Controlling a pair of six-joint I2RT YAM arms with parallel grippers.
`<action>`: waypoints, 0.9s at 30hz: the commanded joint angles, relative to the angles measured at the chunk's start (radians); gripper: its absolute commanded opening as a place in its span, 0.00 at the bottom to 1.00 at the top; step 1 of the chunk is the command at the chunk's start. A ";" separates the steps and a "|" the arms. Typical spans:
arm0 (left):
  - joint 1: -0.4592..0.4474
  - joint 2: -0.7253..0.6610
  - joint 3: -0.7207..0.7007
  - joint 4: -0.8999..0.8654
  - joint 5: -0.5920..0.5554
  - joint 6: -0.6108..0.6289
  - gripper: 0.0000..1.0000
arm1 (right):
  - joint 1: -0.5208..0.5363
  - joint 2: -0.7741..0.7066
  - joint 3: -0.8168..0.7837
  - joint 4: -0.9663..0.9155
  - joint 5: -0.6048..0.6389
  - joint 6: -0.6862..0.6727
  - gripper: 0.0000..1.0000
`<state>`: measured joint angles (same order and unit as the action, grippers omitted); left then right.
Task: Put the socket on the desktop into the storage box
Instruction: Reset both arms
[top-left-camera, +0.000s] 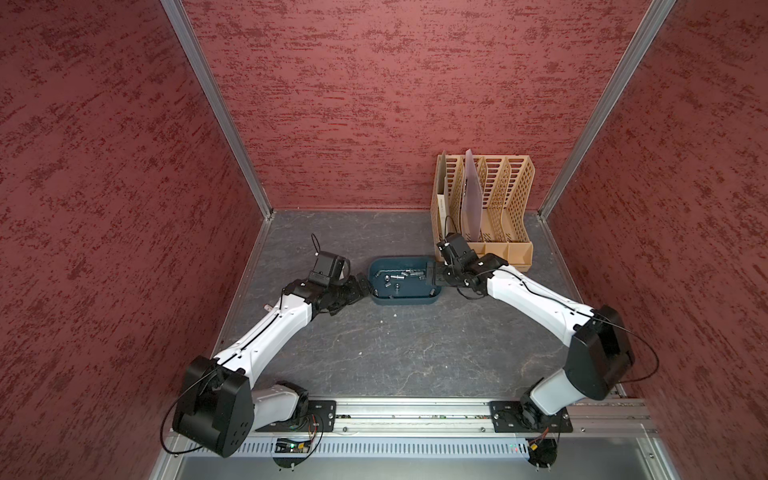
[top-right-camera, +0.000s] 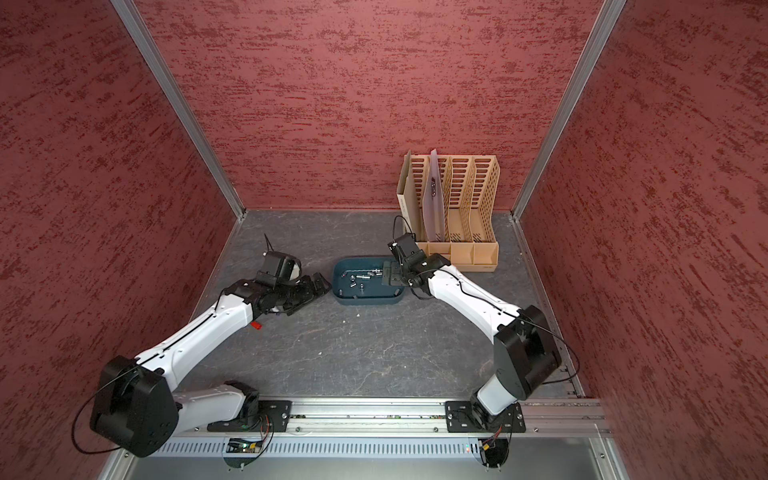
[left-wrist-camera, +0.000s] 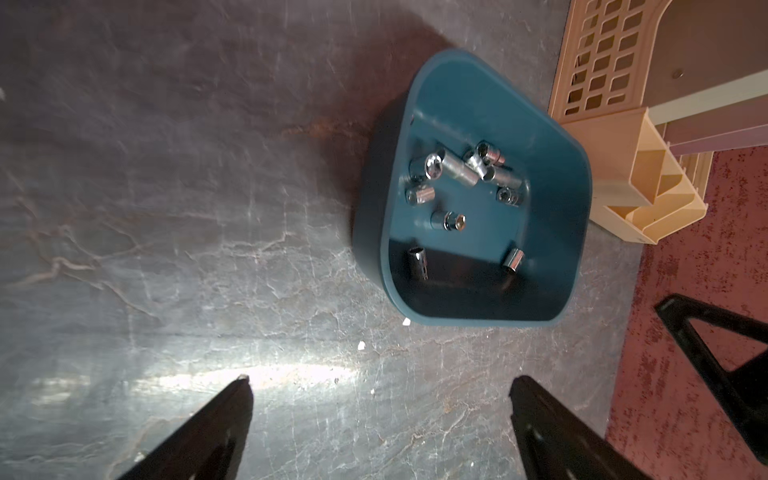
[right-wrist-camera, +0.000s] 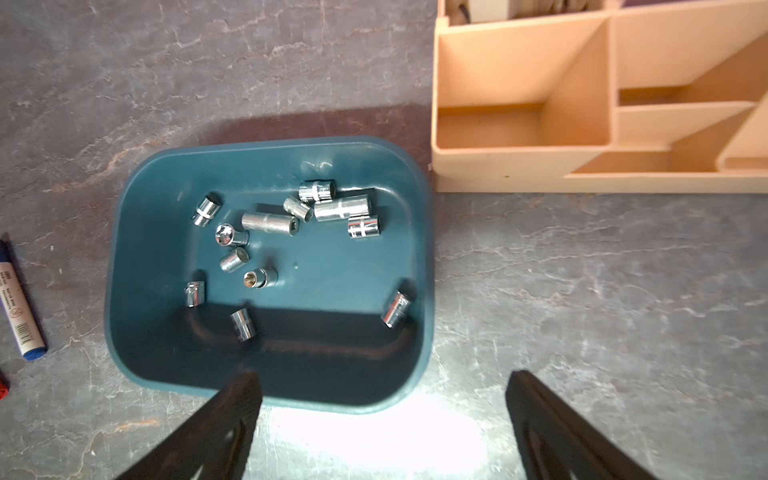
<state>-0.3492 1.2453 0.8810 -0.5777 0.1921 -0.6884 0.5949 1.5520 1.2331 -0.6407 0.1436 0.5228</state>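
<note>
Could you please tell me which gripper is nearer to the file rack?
Right. The right gripper sits at the box end closest to the rack; the left gripper is beside the box's opposite end.

The desktop (top-left-camera: 395, 345) is seen in dark grey, crossed by pale marble-like veins. The storage box (right-wrist-camera: 120, 266) is coloured dark teal, and the sockets (right-wrist-camera: 270, 223) in it are shown as shiny silver. Near the desktop's far right corner, the file rack (top-left-camera: 507, 195) is rendered in tan with a slotted pattern. The walls (top-left-camera: 374, 104) are mottled in red, and a marker (right-wrist-camera: 18, 307) is seen in white with a blue cap
</note>
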 joint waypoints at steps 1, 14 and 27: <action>0.015 0.001 0.060 -0.057 -0.137 0.070 1.00 | 0.002 -0.070 -0.038 0.034 0.073 -0.013 0.98; 0.153 -0.230 -0.162 0.417 -0.488 0.568 1.00 | -0.029 -0.523 -0.564 0.792 0.610 -0.448 0.98; 0.402 -0.114 -0.518 1.004 -0.354 0.570 1.00 | -0.124 -0.464 -1.020 1.578 0.646 -0.662 0.98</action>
<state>0.0471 1.0809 0.3824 0.2031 -0.1875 -0.1429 0.4953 1.0210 0.2291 0.8017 0.7849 -0.1356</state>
